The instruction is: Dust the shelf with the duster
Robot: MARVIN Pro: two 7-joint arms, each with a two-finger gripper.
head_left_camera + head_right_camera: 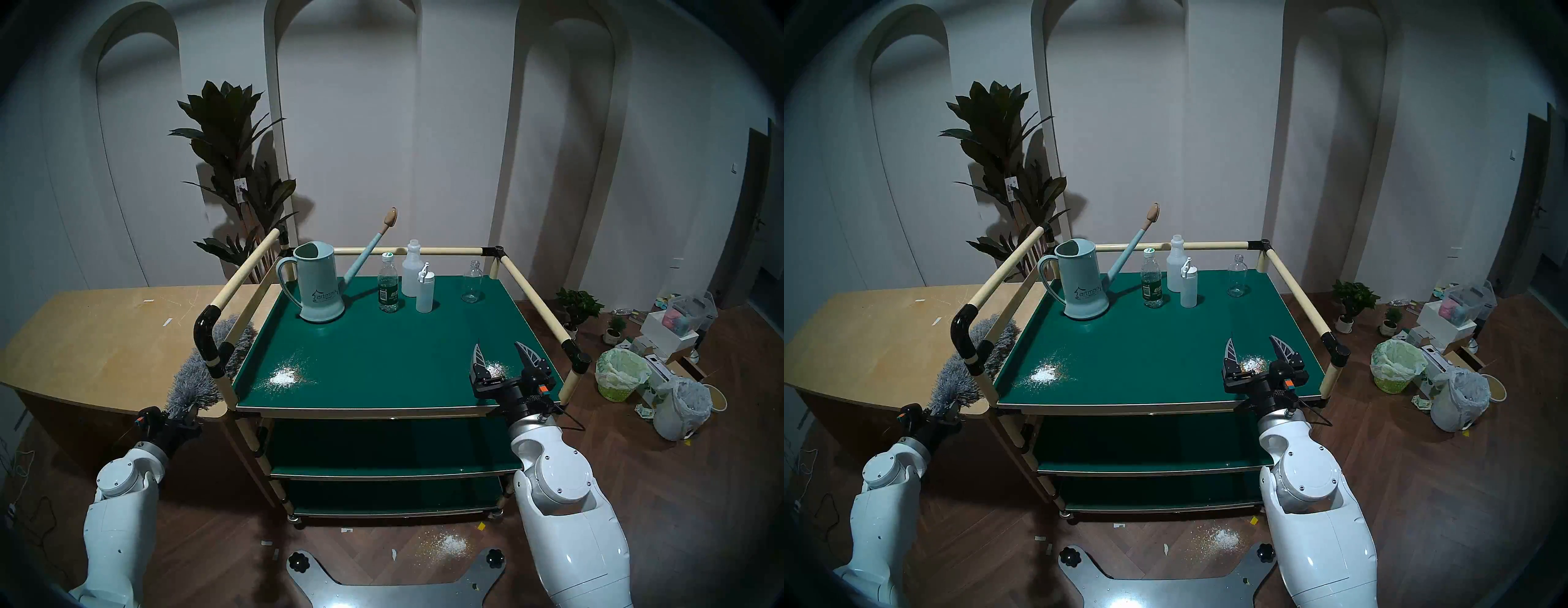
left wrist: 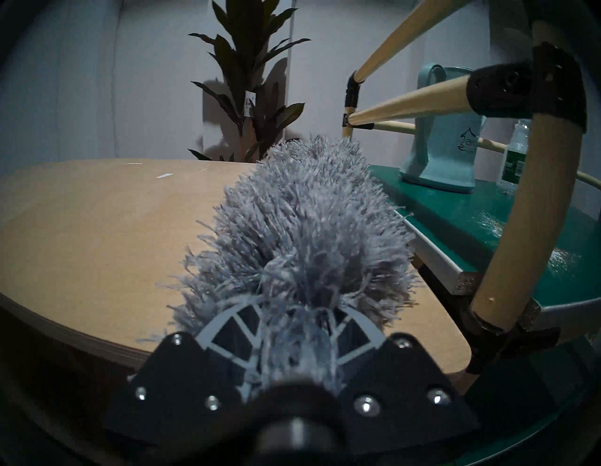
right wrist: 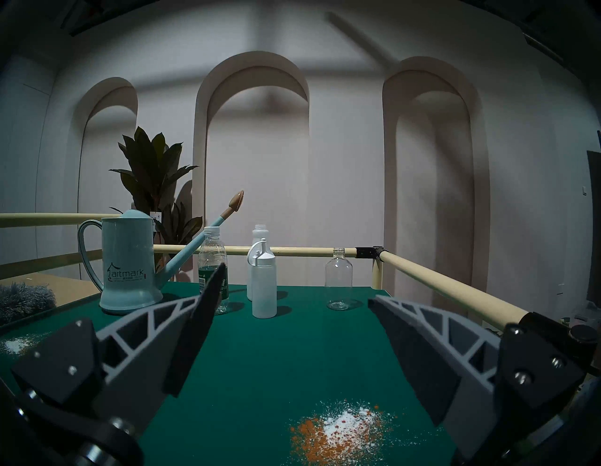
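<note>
The duster (image 1: 199, 373), a shaggy grey cylinder, lies along the tan table (image 1: 106, 331) just outside the cart's left rail, with its head pointing away from me. My left gripper (image 1: 182, 414) is at its near end. In the left wrist view its fingers (image 2: 227, 328) curve in around the base of the duster (image 2: 309, 227). The shelf (image 1: 382, 348) is the top green board, with a white powder pile (image 1: 284, 375) at front left. My right gripper (image 1: 500, 352) hangs open over a second white and orange pile (image 3: 338, 432) at front right.
At the back of the shelf stand a pale blue watering can (image 1: 318, 288), a water bottle (image 1: 388, 284), two white bottles (image 1: 418, 280) and a clear bottle (image 1: 471, 282). Cream rails with black joints (image 1: 208, 335) run around three sides. Bins and boxes (image 1: 662, 373) crowd the floor at right.
</note>
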